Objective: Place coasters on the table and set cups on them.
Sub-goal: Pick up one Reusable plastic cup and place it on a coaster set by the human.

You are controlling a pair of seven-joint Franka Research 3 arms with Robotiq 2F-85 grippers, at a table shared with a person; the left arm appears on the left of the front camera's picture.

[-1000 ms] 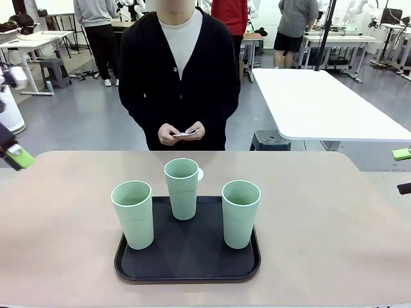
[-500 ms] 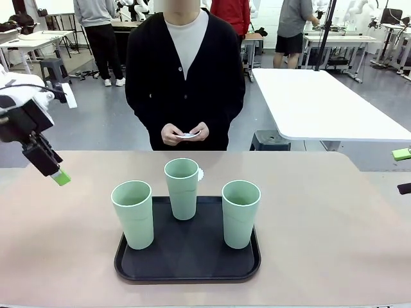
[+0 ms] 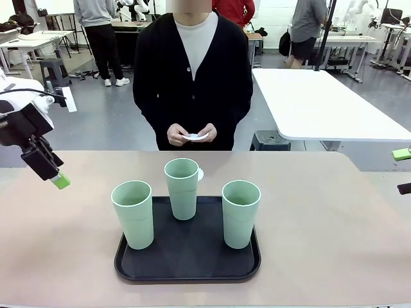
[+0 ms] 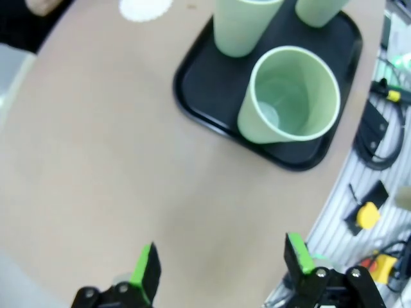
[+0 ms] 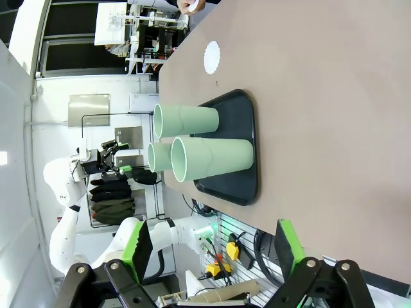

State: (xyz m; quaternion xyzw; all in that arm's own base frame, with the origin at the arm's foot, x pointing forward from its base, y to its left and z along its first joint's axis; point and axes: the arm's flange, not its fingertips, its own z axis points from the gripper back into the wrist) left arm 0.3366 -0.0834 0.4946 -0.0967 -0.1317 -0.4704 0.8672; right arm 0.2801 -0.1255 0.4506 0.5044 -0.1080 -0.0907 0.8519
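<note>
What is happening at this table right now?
Three mint-green cups stand upright on a black tray. One white coaster lies on the table behind the middle cup, and the person at the far side holds another in both hands. The robot's left hand hangs open over the table's left part, holding nothing.

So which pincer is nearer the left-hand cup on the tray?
Left. The left pincer hovers over the table left of the left-hand cup; the right pincer is far off at the table's right side.

The cups (image 3: 182, 188) look like smooth matt plastic, the tray (image 3: 192, 256) black plastic with a faint sheen, the table (image 3: 334, 224) smooth and dull, the coaster (image 5: 212, 58) thin white paper.
</note>
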